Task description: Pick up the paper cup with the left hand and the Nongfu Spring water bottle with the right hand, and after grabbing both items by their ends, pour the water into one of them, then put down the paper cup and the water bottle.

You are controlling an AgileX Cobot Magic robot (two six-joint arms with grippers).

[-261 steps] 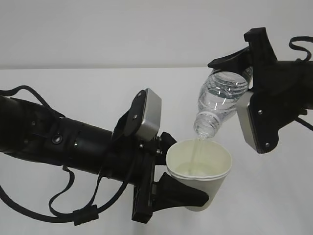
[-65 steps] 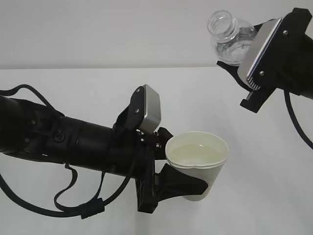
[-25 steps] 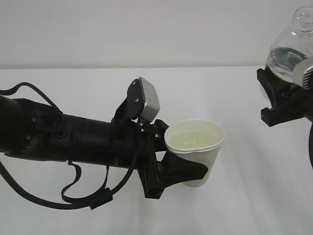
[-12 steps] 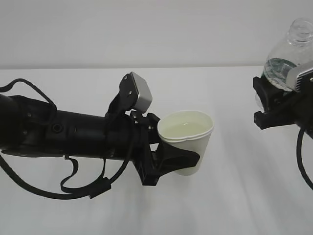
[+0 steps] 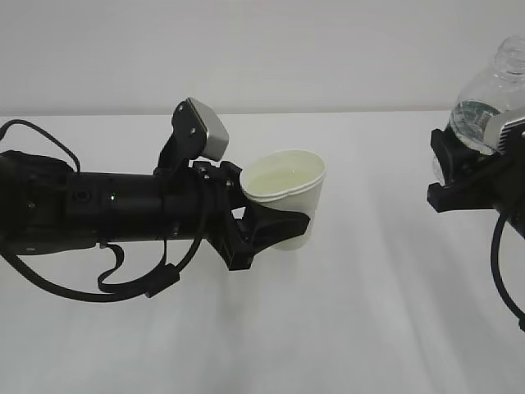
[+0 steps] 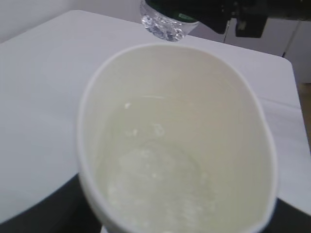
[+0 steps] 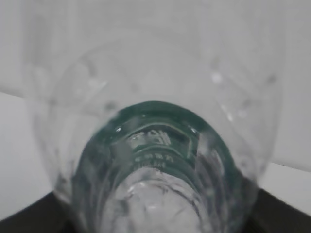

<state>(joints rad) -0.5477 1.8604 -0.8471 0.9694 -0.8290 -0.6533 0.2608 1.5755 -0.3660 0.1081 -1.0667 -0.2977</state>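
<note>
The white paper cup (image 5: 285, 193) is held upright above the table, with my left gripper (image 5: 275, 231) shut round its lower wall. In the left wrist view the paper cup (image 6: 175, 145) fills the frame, and water (image 6: 155, 179) lies in it. At the right edge, the Nongfu Spring water bottle (image 5: 492, 94) stands neck up with my right gripper (image 5: 463, 168) shut on its lower end. A little water (image 5: 474, 115) remains in it. Seen from the right wrist, the bottle (image 7: 155, 145) covers the frame, its green label showing through. The two things are well apart.
A white tabletop (image 5: 369, 312) spreads under both arms and meets a pale wall behind. The left arm's black body and loose cables (image 5: 107, 213) stretch across the left half. The bottle's base (image 6: 163, 26) shows beyond the cup in the left wrist view.
The left arm has drawn back to the left and slightly up, carrying the cup level. The right gripper has moved to the right edge and turned the bottle upright.
</note>
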